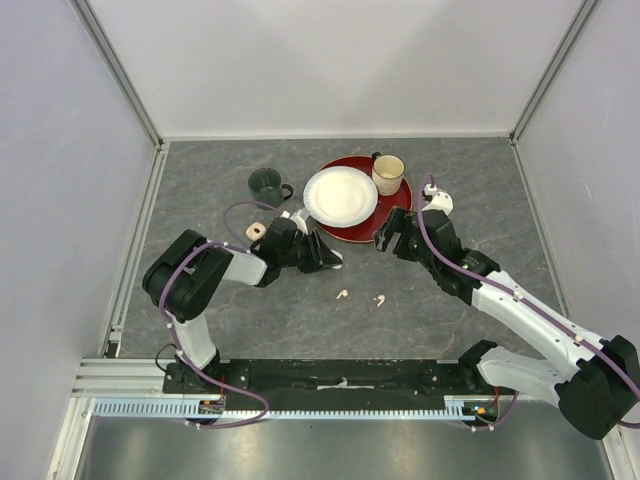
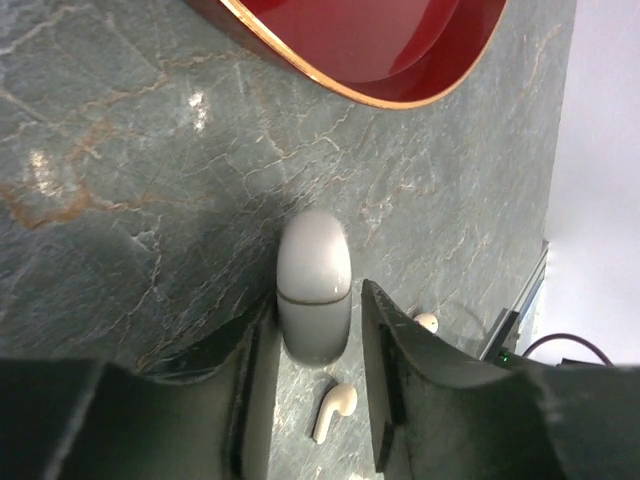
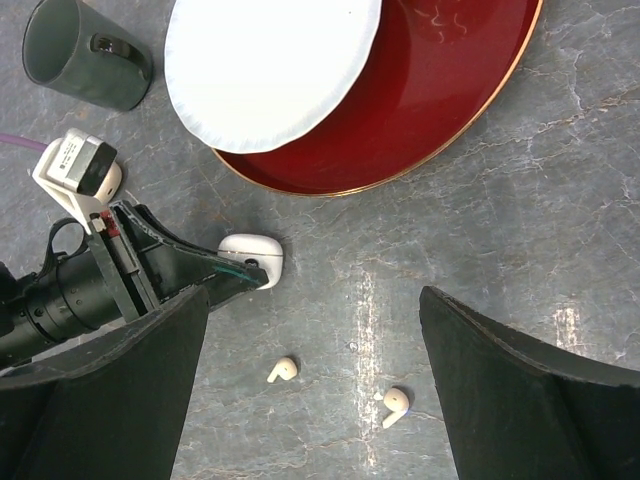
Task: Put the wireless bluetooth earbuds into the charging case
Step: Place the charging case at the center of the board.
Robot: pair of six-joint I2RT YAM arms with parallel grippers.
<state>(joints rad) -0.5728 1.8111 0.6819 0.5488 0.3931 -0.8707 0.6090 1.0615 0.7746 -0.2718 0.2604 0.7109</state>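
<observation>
The left gripper straddles the case, a small white capsule lying closed on the grey bench, its seam showing. One finger looks pressed to the case's side. A thin strip of bench shows between the case and the other finger, so the gripper is released, not clenched on it.

Two earbuds lie loose on the bench just nearer the arm bases than the case. One is beside the left fingertips and the other is a little further right. From above they sit side by side, apart from each other.

The right gripper hangs wide open above the bench with nothing in it, near the red plate. A white plate rests on the red one. A beige mug stands on the red plate's far edge, and a dark mug stands off to the left.
</observation>
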